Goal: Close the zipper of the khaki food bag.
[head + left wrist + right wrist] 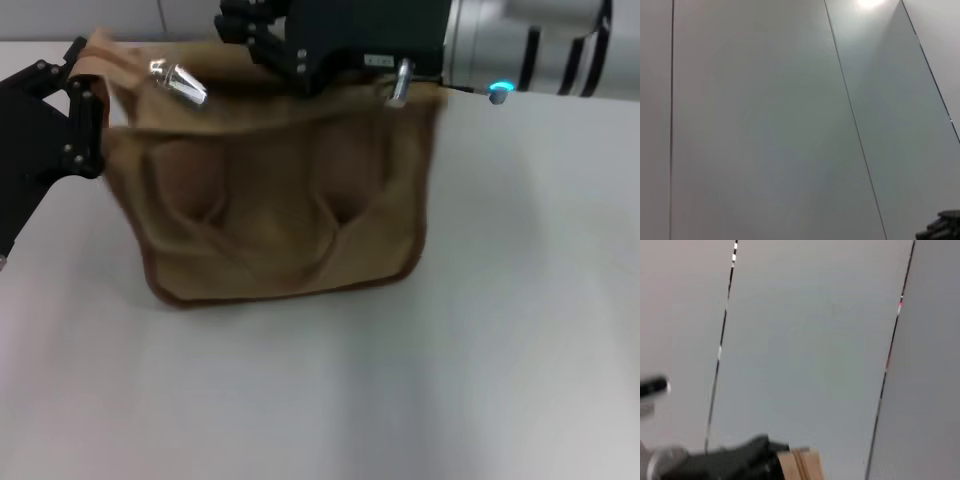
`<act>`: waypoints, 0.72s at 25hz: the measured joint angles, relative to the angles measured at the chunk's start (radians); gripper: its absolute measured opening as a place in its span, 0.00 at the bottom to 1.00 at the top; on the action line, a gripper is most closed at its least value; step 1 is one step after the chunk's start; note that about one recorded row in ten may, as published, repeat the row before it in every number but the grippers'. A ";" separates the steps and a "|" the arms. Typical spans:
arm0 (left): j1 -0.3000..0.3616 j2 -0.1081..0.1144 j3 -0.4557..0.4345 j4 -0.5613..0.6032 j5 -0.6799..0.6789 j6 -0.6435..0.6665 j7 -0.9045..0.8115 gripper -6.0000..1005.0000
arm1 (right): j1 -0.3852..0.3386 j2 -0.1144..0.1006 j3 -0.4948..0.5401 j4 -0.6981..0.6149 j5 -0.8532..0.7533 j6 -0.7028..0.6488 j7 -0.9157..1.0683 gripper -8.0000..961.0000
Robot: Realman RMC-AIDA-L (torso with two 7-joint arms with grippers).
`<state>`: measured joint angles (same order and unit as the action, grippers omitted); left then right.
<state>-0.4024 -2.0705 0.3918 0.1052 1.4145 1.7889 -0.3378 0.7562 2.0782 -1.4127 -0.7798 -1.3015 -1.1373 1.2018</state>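
Note:
The khaki food bag point(280, 200) stands on the white table in the head view, its front pocket facing me. A small silver pull tab point(178, 82) sits on the zipper line along the top seam, toward the bag's left end. My left gripper point(88, 110) is at the bag's left end, shut on the fabric there. My right gripper point(270, 45) hangs over the top seam near the middle, to the right of the pull tab and apart from it. A strip of tan fabric point(799, 464) shows beside a black gripper part in the right wrist view.
The white table point(400, 400) spreads in front of and to the right of the bag. The right arm's silver forearm point(530, 40) reaches in from the upper right. The left wrist view shows grey wall panels point(765, 125) and a bit of black gripper in the lower right corner.

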 joint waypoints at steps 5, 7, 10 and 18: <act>-0.001 0.000 0.001 0.003 0.001 -0.004 -0.001 0.09 | 0.001 -0.007 0.055 -0.015 -0.038 -0.080 0.169 0.13; -0.002 0.000 0.002 0.003 0.003 -0.004 -0.001 0.09 | 0.018 -0.017 0.062 -0.015 -0.050 -0.103 0.251 0.15; -0.005 0.000 0.003 0.002 0.008 -0.002 -0.001 0.09 | 0.100 -0.035 0.064 -0.010 -0.188 -0.113 0.504 0.26; -0.012 0.000 0.004 -0.001 0.009 0.000 -0.001 0.09 | 0.217 -0.018 0.064 -0.005 -0.434 -0.109 0.775 0.48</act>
<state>-0.4145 -2.0709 0.3958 0.1039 1.4230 1.7889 -0.3390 0.9730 2.0603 -1.3484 -0.7849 -1.7359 -1.2462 1.9770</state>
